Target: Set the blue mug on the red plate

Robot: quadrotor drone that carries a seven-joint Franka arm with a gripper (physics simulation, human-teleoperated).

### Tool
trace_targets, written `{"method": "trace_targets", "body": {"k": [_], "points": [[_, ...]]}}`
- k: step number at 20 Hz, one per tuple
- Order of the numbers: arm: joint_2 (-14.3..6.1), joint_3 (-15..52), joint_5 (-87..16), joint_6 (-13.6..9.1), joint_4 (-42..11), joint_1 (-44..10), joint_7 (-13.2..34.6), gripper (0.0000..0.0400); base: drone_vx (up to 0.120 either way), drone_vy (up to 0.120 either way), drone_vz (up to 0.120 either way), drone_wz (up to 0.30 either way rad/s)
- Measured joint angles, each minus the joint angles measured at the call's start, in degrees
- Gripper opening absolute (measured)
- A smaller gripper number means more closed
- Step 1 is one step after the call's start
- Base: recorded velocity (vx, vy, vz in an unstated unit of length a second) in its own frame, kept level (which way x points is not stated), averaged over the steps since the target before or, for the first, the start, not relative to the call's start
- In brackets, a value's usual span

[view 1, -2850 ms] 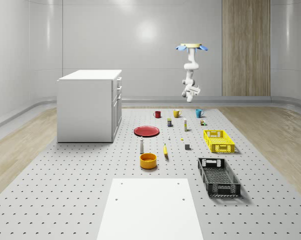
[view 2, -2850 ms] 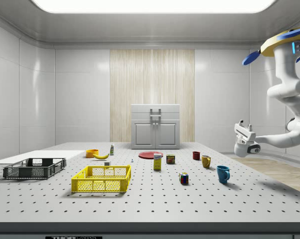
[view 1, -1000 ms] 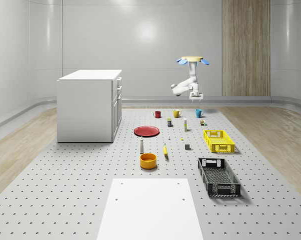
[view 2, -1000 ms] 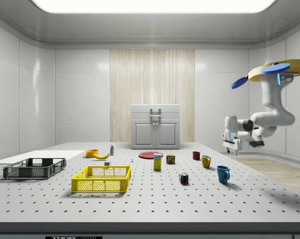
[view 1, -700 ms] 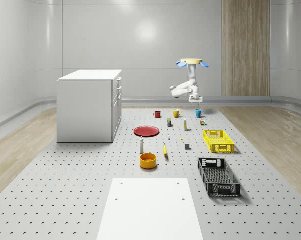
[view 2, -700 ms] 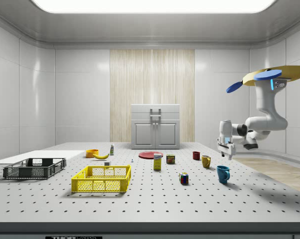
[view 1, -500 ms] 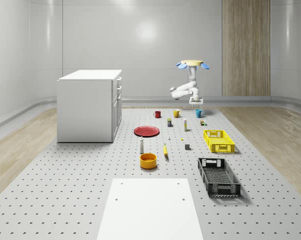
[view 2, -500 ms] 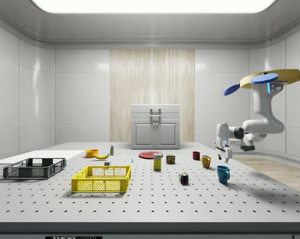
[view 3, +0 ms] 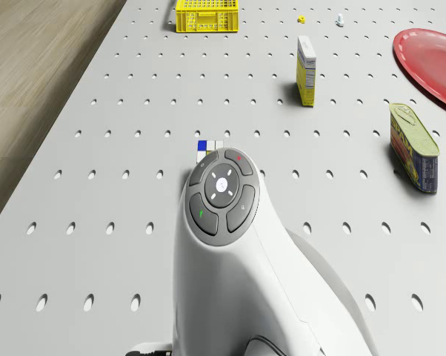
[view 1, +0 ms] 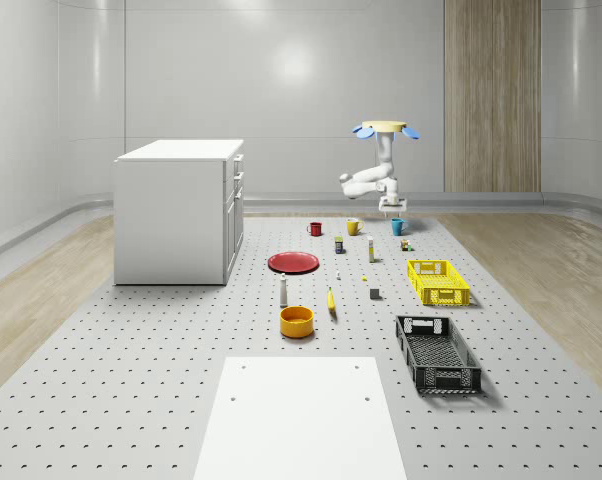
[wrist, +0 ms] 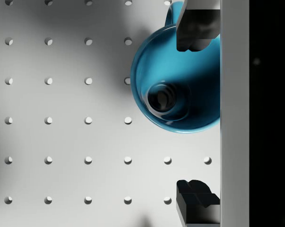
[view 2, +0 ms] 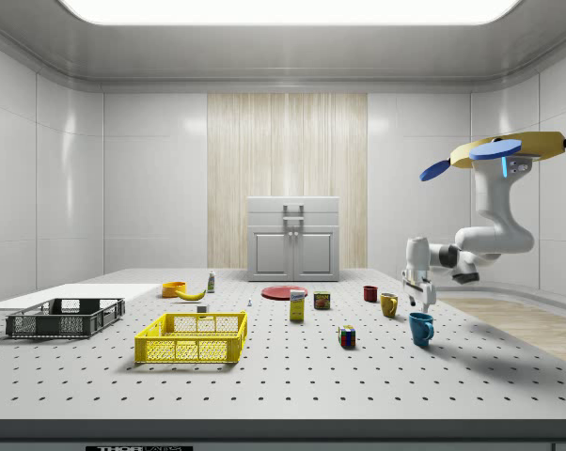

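At the far end of the pegboard table (view 1: 131, 400), the drone (view 2: 509, 150) hovers in the air beyond the mug row, arm folded down and forward. Gripper (view 2: 421, 299) points straight down, just above the blue mug (view 2: 420, 328) and not touching it. Whole-scene view puts the gripper (view 1: 393, 211) directly over the mug (view 1: 397, 226).

Wrist view: looking down into the blue mug (wrist: 173, 82), upright, standing on the table. Fingers (wrist: 198, 23) are spread wide, nothing held. One finger sits over the mug's rim by the handle side; the other (wrist: 197, 201) is well clear of the mug over bare table.

Red plate (view 1: 294, 262) lies flat near the middle of the table, well apart from the mug, toward the whole-scene view's left and nearer the camera. It also shows in the drone view (view 3: 430, 63).

Same far row as the blue mug: yellow mug (view 1: 353, 227) next to it, red mug (view 1: 315, 229) beyond that. Rubik's cube (view 2: 347, 335) sits near the blue mug; in the drone view it (view 3: 209, 148) peeks out just behind the arm's wrist.

Other items: yellow crate (view 1: 437, 281), black crate (view 1: 437, 352), orange bowl (view 1: 296, 321), banana (view 1: 331, 300), white cabinet (view 1: 179, 210), yellow box (view 3: 306, 70), tin can (view 3: 415, 147).
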Motion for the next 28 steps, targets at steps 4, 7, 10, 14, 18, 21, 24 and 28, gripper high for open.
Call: {"method": "trace_targets", "body": {"k": [4, 7, 10, 14, 18, 21, 24, 28], "points": [[-1.31, -0.68, -0.37, 1.54, 0.29, 0.40, -0.51, 0.0400, 0.000, 0.000, 0.000, 0.000], [-2.31, -1.78, -1.21, 2.92, 0.64, 0.49, -0.74, 0.0400, 0.000, 0.000, 0.000, 0.000], [-3.23, -3.08, -2.26, 4.31, 1.07, 0.46, -0.89, 0.0400, 0.000, 0.000, 0.000, 0.000], [-4.01, -4.11, -3.14, 5.66, 1.82, -0.05, -0.89, 0.0400, 0.000, 0.000, 0.000, 0.000], [-4.15, -3.92, -3.10, 6.30, 3.04, -1.43, -0.62, 0.0400, 0.000, 0.000, 0.000, 0.000], [-4.57, -4.59, -3.69, 7.22, 3.75, -2.02, -0.56, 0.0400, 0.000, 0.000, 0.000, 0.000], [-5.00, -5.27, -4.25, 8.08, 4.29, -2.44, -0.50, 0.0400, 0.000, 0.000, 0.000, 0.000], [-5.48, -5.65, -4.49, 8.83, 4.67, -2.83, -0.36, 0.0298, 0.000, 0.000, 0.000, 0.000]]}}
